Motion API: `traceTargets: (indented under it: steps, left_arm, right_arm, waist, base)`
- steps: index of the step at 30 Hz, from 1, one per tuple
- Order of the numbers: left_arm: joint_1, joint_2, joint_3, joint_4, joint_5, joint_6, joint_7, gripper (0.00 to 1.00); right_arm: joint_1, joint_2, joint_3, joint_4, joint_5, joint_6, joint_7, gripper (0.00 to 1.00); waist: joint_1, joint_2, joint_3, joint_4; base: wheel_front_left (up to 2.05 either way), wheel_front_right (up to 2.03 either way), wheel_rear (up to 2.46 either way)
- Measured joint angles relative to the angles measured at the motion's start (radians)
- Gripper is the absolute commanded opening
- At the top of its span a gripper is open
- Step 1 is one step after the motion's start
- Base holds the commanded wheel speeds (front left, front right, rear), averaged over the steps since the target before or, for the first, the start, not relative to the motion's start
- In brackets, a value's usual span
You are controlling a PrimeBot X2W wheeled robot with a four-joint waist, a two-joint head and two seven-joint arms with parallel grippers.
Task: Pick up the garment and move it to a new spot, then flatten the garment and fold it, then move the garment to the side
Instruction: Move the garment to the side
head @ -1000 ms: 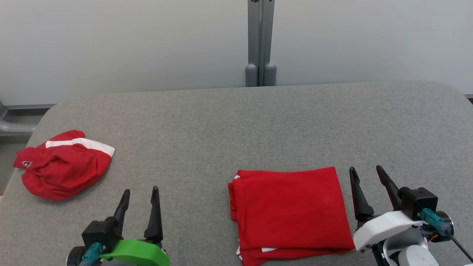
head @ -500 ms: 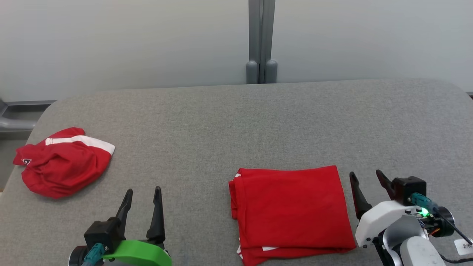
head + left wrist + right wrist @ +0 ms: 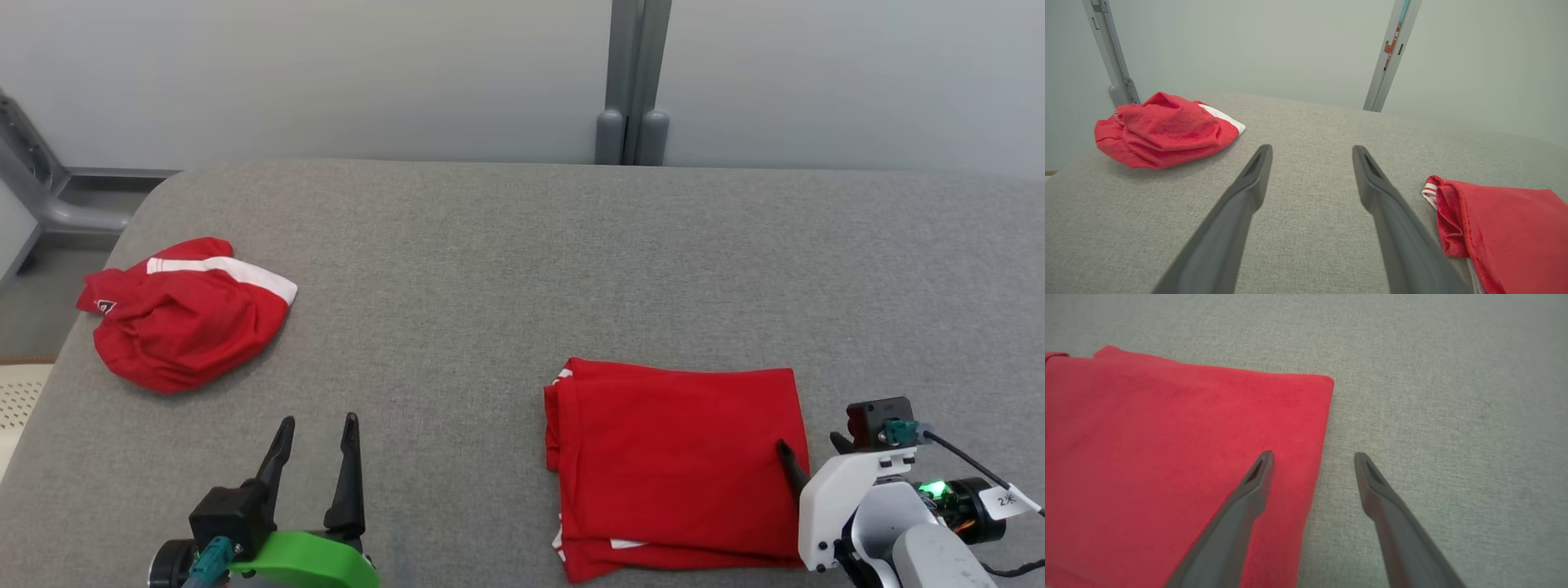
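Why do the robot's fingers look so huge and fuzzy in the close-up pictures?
Left wrist view: the wide-angle camera sits close behind the left gripper, so its fingers loom, soft near the bottom edge; right wrist view: same for the right gripper.

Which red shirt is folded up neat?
The square garment by the right gripper: flat, with straight edges. The crumpled garment at far left is a lumpy heap.

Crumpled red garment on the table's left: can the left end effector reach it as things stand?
Probably yes: the left end effector is open, and bare grey table lies between it and the crumpled garment.
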Motion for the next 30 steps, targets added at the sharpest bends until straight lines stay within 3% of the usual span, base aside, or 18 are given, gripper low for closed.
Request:
traceTargets:
  steps: [9,10,11,13,15,23,30]
  left_arm:
    - [-0.002,0.012,-0.003,-0.015,0.002,0.008,0.002,1.00]
    - [-0.002,0.012,-0.003,-0.016,0.002,0.009,0.002,1.00]
    - [-0.002,0.013,-0.003,-0.016,0.002,0.009,0.002,1.00]
    - [-0.002,0.014,-0.003,-0.018,0.002,0.011,0.002,1.00]
    - [-0.003,0.015,-0.004,-0.024,0.003,0.012,0.002,1.00]
    - [-0.022,0.003,-0.031,-0.045,0.016,-0.001,0.000,1.00]
    - [-0.067,-0.022,-0.052,-0.052,0.024,-0.012,-0.001,1.00]
  right_arm:
    - [-0.032,0.005,0.023,0.136,0.026,0.000,-0.011,1.00]
    - [-0.038,0.005,0.024,0.144,0.026,0.000,-0.013,0.82]
    - [-0.046,0.005,0.026,0.153,0.027,0.000,-0.019,0.50]
    - [-0.060,0.006,0.033,0.169,0.032,0.000,-0.029,0.28]
    - [-0.076,0.006,0.042,0.185,0.033,0.000,-0.041,0.00]
    - [-0.159,-0.022,0.044,0.198,0.034,0.001,-0.105,0.00]
    - [-0.231,-0.088,-0.017,0.178,0.030,0.001,-0.130,0.00]
  waist:
    - [0.0000,0.0000,0.041,0.051]
    - [0.0000,0.0000,0.044,0.052]
    - [0.0000,0.0000,0.047,0.053]
    - [0.0000,0.0000,0.049,0.051]
    - [0.0000,0.0000,0.051,0.045]
    - [0.0000,0.0000,0.065,-0.013]
    - [0.0000,0.0000,0.091,-0.116]
  base:
    - [0.00,0.00,0.00]
    - [0.00,0.00,0.00]
    - [0.00,0.00,0.00]
    - [0.00,0.00,0.00]
    - [0.00,0.00,0.00]
    - [0.00,0.00,0.00]
    - [0.00,0.00,0.00]
